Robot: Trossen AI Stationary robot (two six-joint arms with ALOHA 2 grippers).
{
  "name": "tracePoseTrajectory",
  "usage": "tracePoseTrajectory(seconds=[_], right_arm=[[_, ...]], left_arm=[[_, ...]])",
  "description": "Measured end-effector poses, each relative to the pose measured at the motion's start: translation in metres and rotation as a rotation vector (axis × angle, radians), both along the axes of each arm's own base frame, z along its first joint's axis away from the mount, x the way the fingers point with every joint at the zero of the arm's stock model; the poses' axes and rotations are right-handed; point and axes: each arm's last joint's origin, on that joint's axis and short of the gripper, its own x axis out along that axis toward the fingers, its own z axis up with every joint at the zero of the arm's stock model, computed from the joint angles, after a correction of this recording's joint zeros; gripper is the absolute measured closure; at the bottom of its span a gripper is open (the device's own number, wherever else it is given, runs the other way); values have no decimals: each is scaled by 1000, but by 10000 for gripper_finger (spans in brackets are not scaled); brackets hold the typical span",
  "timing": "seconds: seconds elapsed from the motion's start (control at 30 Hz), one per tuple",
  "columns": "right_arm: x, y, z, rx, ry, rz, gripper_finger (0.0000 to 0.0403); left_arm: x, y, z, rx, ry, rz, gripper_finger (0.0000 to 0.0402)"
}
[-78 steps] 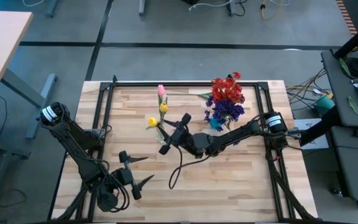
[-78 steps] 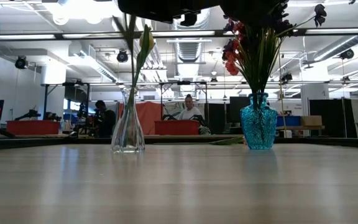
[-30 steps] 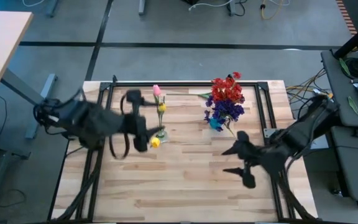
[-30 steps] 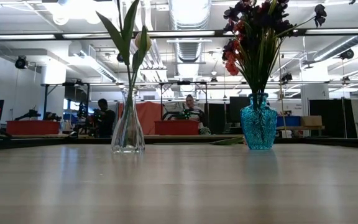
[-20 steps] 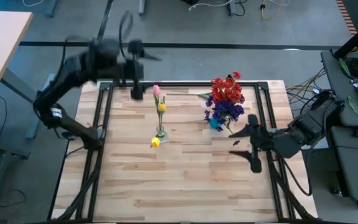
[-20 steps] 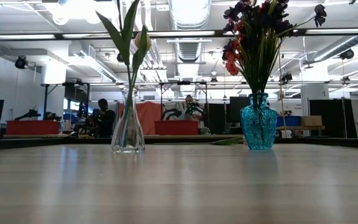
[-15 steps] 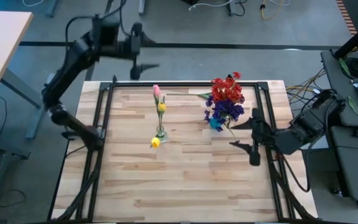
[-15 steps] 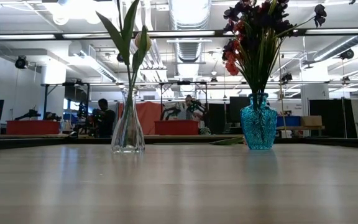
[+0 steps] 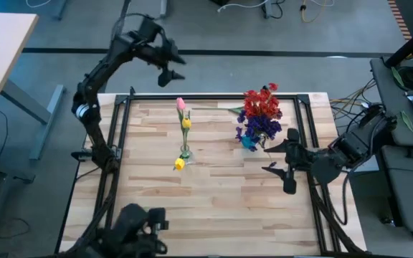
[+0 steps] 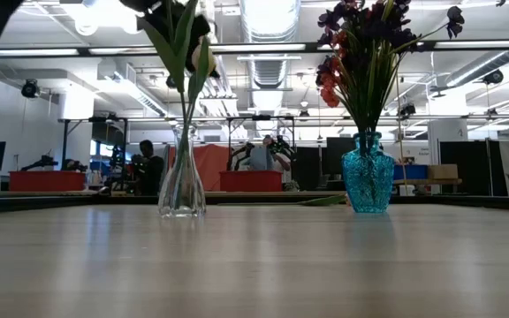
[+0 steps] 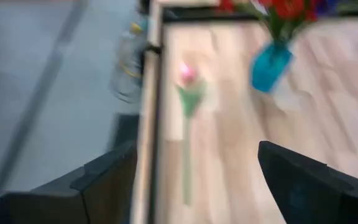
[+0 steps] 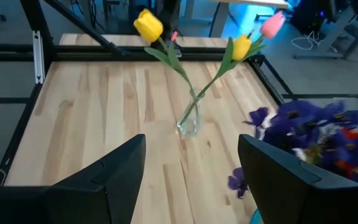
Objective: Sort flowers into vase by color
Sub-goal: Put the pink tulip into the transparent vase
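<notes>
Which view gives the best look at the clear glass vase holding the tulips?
The right wrist view: the clear vase shows whole, with its tulips fanning out. The low view shows it side-on with the blooms partly cut off. The high view shows it only as a small spot. The left wrist view shows only a blur.

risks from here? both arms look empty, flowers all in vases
1. The clear vase is narrow, and its tulips lean wide apart; a brush could tip it.
2. The right gripper, open, sits beside the blue vase with its red and purple sprays.
3. The left gripper, open, hangs beyond the table's far edge.
</notes>
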Motion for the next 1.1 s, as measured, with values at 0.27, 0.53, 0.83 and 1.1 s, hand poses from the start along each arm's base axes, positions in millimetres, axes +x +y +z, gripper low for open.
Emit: tracePoseTrajectory(seconds=[0.27,0.53,0.83,1.1], right_arm=[[17,12,-15,-21,52,-9,156],[22,14,-16,-56,20,-66,156],[17,9,-11,-77,-4,-84,156],[18,10,-12,-86,0,-81,156]], left_arm=[[1,21,-67,-85,69,-32,93],[1,21,-126,-185,-19,-51,93],[-1,9,-190,-228,-25,-32,93],[7,6,-221,-37,-139,79,93]])
